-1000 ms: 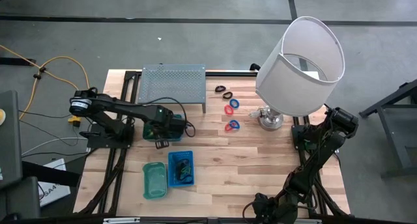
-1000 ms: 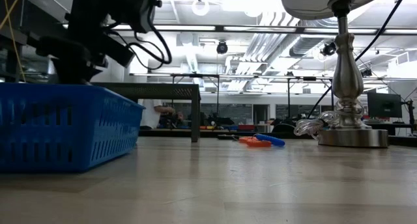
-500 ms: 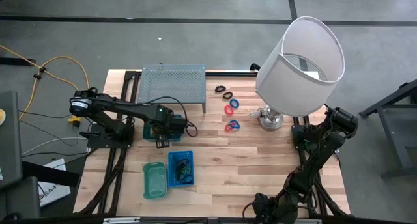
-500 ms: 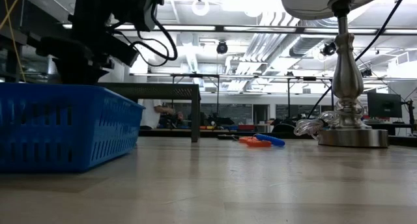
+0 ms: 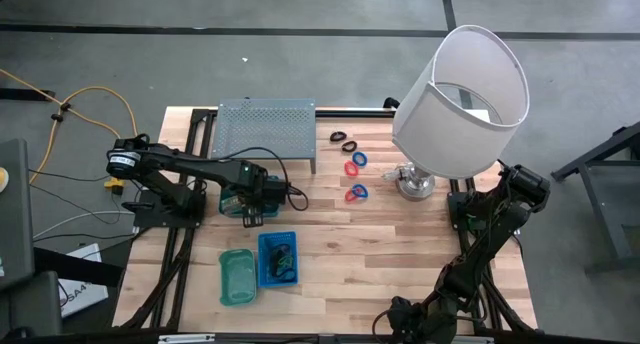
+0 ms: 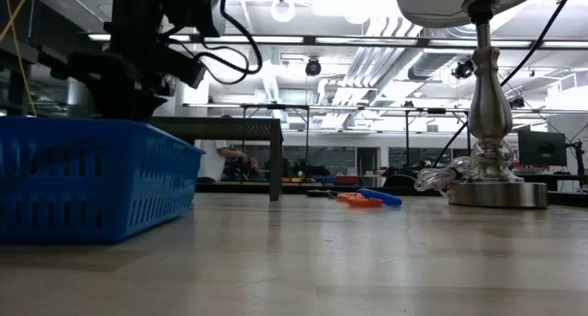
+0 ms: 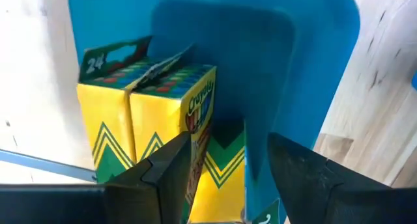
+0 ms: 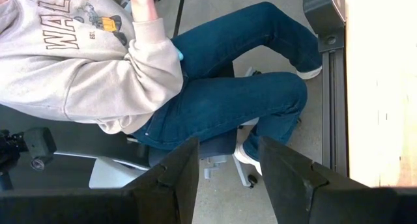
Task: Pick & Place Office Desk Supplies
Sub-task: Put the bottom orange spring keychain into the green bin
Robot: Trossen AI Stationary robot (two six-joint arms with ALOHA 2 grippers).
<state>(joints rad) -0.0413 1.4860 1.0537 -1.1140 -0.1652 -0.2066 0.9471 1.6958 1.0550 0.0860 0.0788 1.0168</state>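
Note:
My left gripper (image 7: 228, 142) points down, open, over a blue container (image 7: 221, 48) that holds yellow-green crayon packets (image 7: 156, 113) standing on end. Its fingers stand on either side of one packet's edge and a blue wall. In the high view this gripper (image 5: 250, 198) is at the table's left, in front of the rack. Red and blue rings (image 5: 356, 164) and black loops (image 5: 344, 140) lie on the wood left of the lamp. My right gripper (image 8: 228, 146) is open with nothing in it, aimed off the table's front edge. My left gripper stands open over the packets from above. One finger (image 7: 172, 165) overlaps a packet's printed face (image 7: 203, 126) in the wrist view. Whether it touches the packet, I cannot tell.
A blue basket (image 5: 278, 258) with dark items and a green tray (image 5: 237, 277) sit near the front edge. A grey perforated rack (image 5: 265, 129) stands at the back left. The white-shaded lamp (image 5: 460, 99) towers at the right. A seated person (image 8: 195, 87) is beside the table.
My left gripper has stayed over the container while its wrist has rolled and tipped a little; its cable has swung toward the right.

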